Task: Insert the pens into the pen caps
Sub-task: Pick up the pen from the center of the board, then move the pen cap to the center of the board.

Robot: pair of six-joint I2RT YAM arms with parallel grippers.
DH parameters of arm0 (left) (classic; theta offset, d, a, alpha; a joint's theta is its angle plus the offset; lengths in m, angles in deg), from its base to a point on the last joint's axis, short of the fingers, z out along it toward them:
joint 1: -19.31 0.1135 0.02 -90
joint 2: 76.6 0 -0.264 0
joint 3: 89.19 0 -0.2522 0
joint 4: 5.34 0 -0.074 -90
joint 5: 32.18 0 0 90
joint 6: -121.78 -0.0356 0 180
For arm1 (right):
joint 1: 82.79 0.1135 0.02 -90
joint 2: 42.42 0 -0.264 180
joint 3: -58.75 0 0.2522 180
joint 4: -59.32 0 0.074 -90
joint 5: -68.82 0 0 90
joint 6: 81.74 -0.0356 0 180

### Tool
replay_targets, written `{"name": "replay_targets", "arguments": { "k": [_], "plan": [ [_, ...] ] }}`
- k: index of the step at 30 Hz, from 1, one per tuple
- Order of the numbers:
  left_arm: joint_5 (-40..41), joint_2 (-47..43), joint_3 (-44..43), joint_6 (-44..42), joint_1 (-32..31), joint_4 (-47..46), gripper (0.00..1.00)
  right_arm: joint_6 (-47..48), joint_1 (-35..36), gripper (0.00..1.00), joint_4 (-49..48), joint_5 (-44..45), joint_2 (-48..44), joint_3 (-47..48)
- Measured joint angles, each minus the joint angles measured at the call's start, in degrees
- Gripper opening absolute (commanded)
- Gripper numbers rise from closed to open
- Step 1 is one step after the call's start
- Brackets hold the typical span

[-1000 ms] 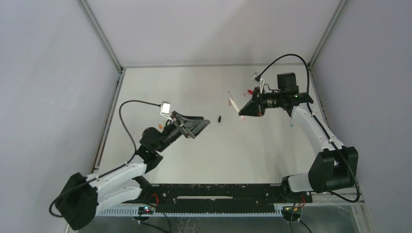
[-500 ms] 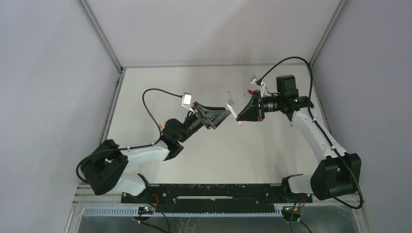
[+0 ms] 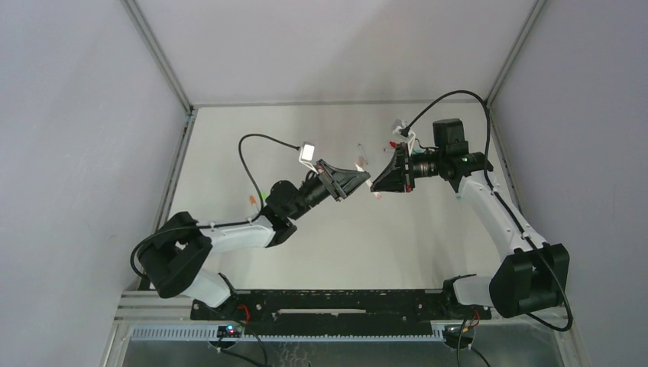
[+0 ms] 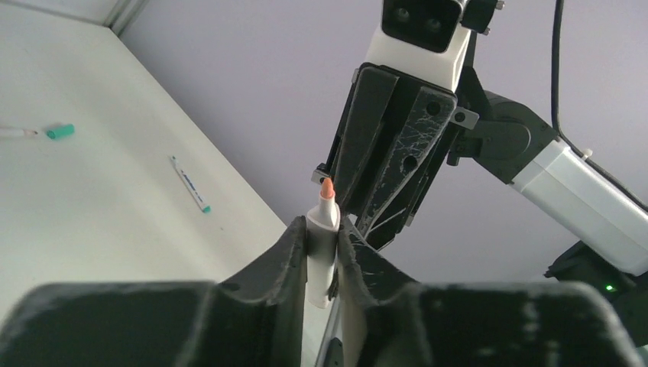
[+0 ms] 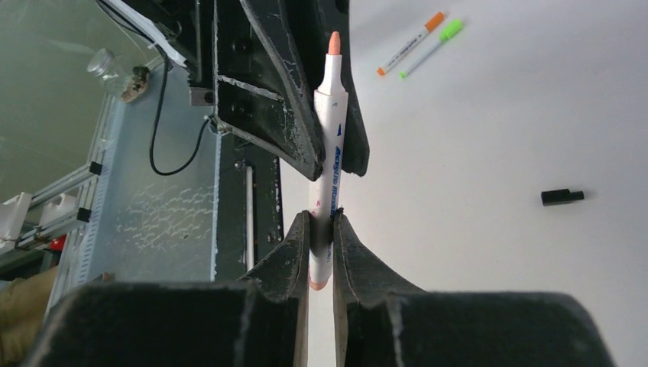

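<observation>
Left gripper [image 3: 364, 178] and right gripper [image 3: 380, 183] meet tip to tip just right of centre in the top view, above the table [image 3: 321, 245]. The left one reaches in from the lower left, the right one from the right side.

In the left wrist view, a teal cap [image 4: 59, 131] lies on the table at the left edge. To its right, well apart from it, lies a teal-ended pen [image 4: 190, 183]. At lower centre the left gripper's fingers [image 4: 294, 245] are clamped on both sides of a white pen [image 4: 325, 218]. It stands nearly upright in the frame, its orange tip just in front of the right gripper, which fills the upper middle.

In the right wrist view, the right gripper's fingers [image 5: 299, 245] at lower centre pinch the same pen near its lower end. The barrel runs up the frame, and the left gripper's fingers come down from the top edge, close against it on either side. At the upper right an orange pen [image 5: 409, 44] and a green pen [image 5: 430, 50] lie side by side on the table. A black cap [image 5: 562, 196] lies alone at the right edge.
</observation>
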Motion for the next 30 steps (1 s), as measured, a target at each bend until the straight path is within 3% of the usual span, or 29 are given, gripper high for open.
{"name": "replay_targets", "arguments": {
  "k": [3, 8, 10, 15, 18, 30],
  "plan": [
    [-0.5, 0.5, -0.6, 0.5, -0.1, 0.8, 0.01, 0.4, 0.2, 0.00, 0.3, 1.1, -0.4, 0.0],
    [-0.9, 0.8, -1.2, 0.6, 0.0, 1.3, 0.00, 1.0, 0.2, 0.03, 0.4, 2.6, -0.8, 0.0],
    [-0.9, 0.9, -1.2, 1.0, 0.0, 1.2, 0.00, 1.0, 0.3, 0.13, 0.4, 2.8, -0.9, 0.0],
    [0.7, 2.0, -0.3, 4.2, -0.1, -3.3, 0.00, -1.4, 0.3, 0.52, -1.9, 2.8, -2.1, -0.8],
    [2.3, 2.7, 0.9, 6.1, -0.2, -8.2, 0.00, -6.2, 0.3, 0.63, -6.5, 2.6, -4.0, -3.9],
    [5.8, 3.5, 1.5, 7.1, -1.8, -15.1, 0.00, -30.3, 0.9, 0.62, -28.9, 2.1, -6.4, -12.1]
  ]
}}
